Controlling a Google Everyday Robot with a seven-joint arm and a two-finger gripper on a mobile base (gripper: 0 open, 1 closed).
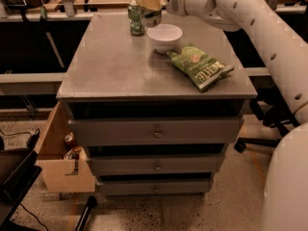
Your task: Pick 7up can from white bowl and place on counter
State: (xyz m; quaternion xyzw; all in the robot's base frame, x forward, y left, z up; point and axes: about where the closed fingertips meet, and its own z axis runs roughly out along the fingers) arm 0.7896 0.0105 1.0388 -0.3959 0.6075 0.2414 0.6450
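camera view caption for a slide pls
End effector holds 7up can over the counter, just behind the empty bowl.

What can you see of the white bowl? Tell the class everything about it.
The white bowl is small, round, deep-sided and plain, with a smooth look. It stands upright and empty on the grey counter, near the far edge. A green chip bag lies close beside it; whether they touch is unclear. The gripper holds the 7up can just behind and above it, apart from it.
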